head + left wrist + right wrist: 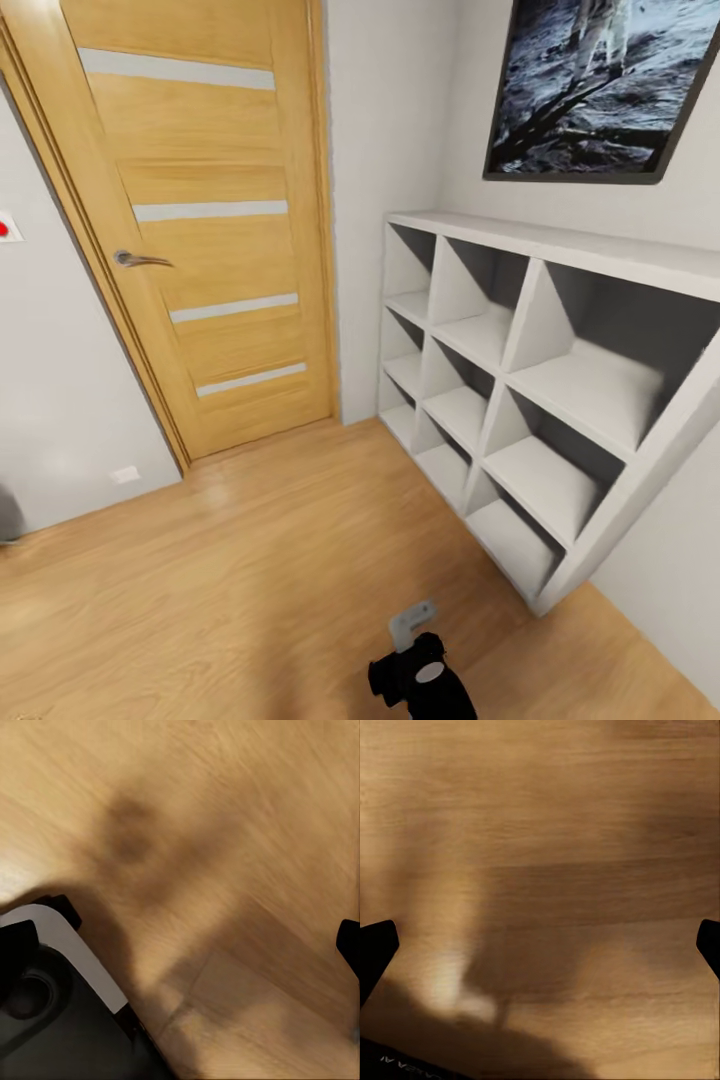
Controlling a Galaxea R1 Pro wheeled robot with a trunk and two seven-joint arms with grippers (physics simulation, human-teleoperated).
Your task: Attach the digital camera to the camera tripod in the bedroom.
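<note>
The digital camera and the camera tripod are out of view. In the right wrist view my right gripper is open, its black fingertips spread wide over bare wooden floor with nothing between them. My left gripper is open too, one black fingertip at the picture's edge, above the floor beside my black and white base. In the head view a black part of an arm hangs low over the floor.
A closed wooden door with a metal handle stands ahead on the left. A white cube shelf lines the right wall under a dark framed picture. Wooden floor stretches between them.
</note>
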